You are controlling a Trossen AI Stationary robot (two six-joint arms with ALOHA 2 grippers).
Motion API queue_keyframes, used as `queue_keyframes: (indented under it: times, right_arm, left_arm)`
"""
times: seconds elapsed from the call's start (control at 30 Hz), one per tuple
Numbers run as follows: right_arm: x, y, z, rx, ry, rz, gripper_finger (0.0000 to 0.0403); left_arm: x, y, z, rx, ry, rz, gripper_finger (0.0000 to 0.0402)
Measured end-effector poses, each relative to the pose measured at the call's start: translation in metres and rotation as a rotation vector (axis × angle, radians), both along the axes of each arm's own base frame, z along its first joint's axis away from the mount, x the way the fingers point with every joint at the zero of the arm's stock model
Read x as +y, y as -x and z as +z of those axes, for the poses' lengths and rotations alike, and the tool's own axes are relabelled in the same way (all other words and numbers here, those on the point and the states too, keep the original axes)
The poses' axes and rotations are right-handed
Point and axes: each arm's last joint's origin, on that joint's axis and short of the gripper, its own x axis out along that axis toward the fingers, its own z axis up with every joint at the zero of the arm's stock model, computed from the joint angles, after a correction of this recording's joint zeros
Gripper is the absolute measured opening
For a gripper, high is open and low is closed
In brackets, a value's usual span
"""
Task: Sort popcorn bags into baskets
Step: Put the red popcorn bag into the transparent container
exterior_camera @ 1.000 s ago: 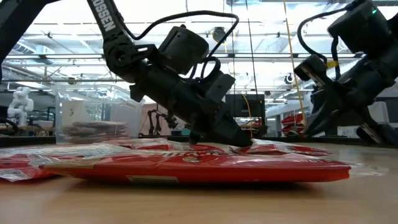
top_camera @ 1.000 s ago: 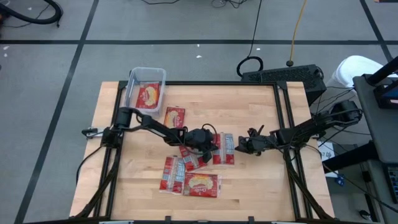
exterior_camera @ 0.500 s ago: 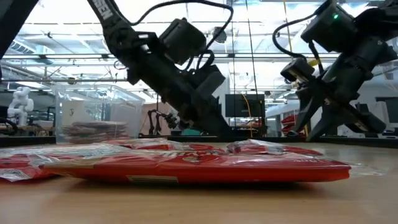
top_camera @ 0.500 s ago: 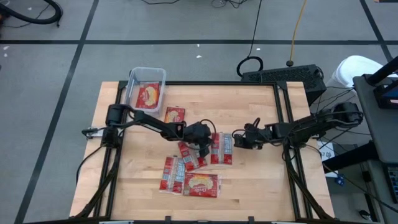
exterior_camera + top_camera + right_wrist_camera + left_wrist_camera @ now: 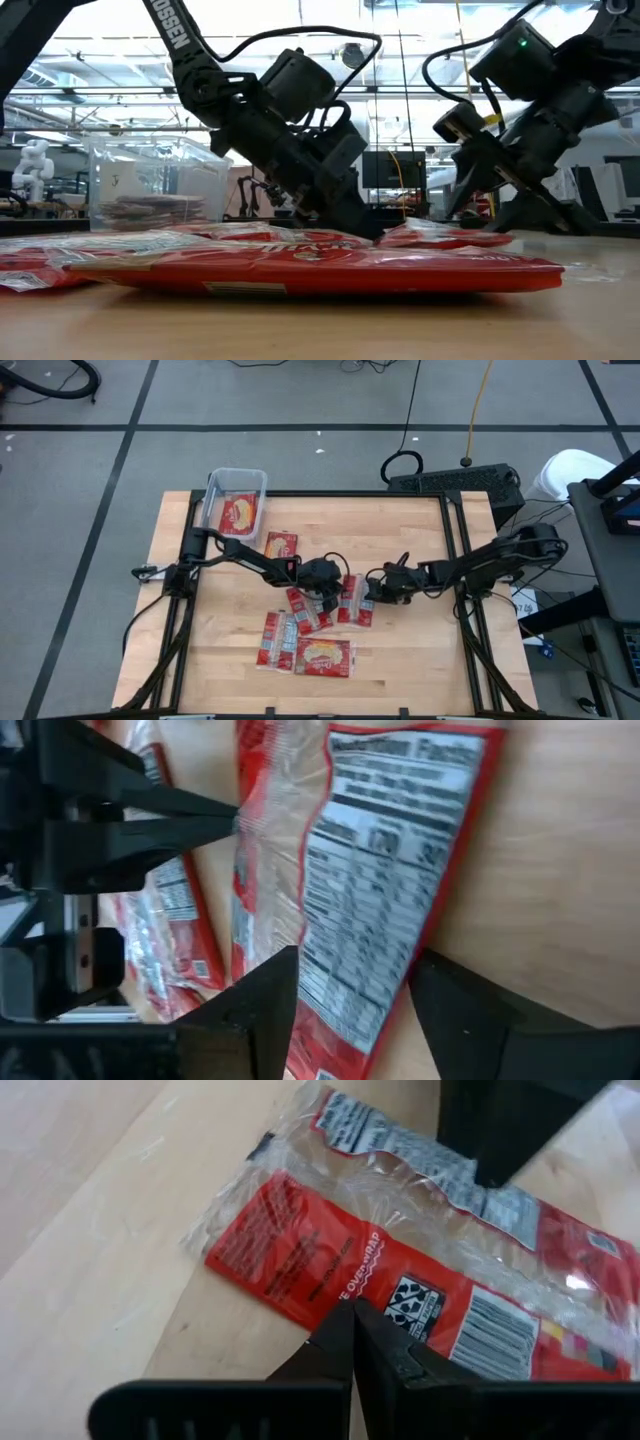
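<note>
Several red popcorn packets lie flat on the wooden table; one lies in the clear basket [image 5: 212, 485] at the far left corner, which also shows in the low view [image 5: 150, 170]. My left gripper [image 5: 337, 590] is shut, its tips down on a red packet with a barcode [image 5: 420, 1295]. My right gripper [image 5: 372, 593] is open. Its fingers [image 5: 250, 1010] stand on either side of the right end of the same packet, which also has a pale nutrition panel [image 5: 380, 850]. I cannot see them touching it. My left gripper sets its shut fingertips [image 5: 350, 1308] on the barcode packet's red face, near its long edge [image 5: 320, 1295]. The fingers slant down from the table's left side [image 5: 372, 232]. The packet lies flat on the table.
Other packets lie near the basket [image 5: 281, 545] and toward the near edge [image 5: 275, 638], [image 5: 322, 657]. Black frame rails run along the table's sides [image 5: 462, 560]. A dark keyboard [image 5: 455, 480] sits past the far right edge. Bare wood lies at the near right.
My right gripper has moved toward the table's left, up to the nutrition-panel packet, and has opened. My left gripper has lifted a little off the packets and come back down on them, still shut.
</note>
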Motion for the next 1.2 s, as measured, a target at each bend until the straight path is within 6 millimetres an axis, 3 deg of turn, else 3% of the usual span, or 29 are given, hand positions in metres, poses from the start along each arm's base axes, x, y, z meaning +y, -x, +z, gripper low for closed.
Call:
queue_keyframes:
  times: [0.27, 0.47, 0.67, 0.93, 1.07, 1.2]
  right_arm:
    - [-0.001, -0.012, 0.006, -0.151, 0.044, -0.030, 0.0163]
    - [-0.002, -0.012, 0.008, -0.167, 0.046, -0.029, 0.0098]
    - [-0.002, -0.012, 0.026, -0.272, 0.121, 0.032, 0.0011]
    - [-0.009, -0.006, 0.074, -0.533, 0.303, 0.093, 0.0008]
    - [-0.013, -0.005, 0.109, -0.657, 0.510, 0.162, 0.0006]
    - [-0.015, -0.009, 0.144, -0.680, 0.778, 0.274, 0.0006]
  left_arm:
    - [0.000, 0.001, -0.001, 0.003, 0.018, 0.008, 0.0012]
    - [0.006, 0.004, 0.014, 0.002, 0.131, 0.023, 0.0011]
    - [0.014, 0.022, 0.067, 0.020, 0.167, 0.075, 0.0058]
    - [0.023, 0.065, 0.161, -0.108, 0.237, 0.209, 0.0100]
    - [0.028, 0.087, 0.197, -0.208, 0.330, 0.281, 0.0103]
    - [0.030, 0.104, 0.219, -0.273, 0.453, 0.337, 0.0104]
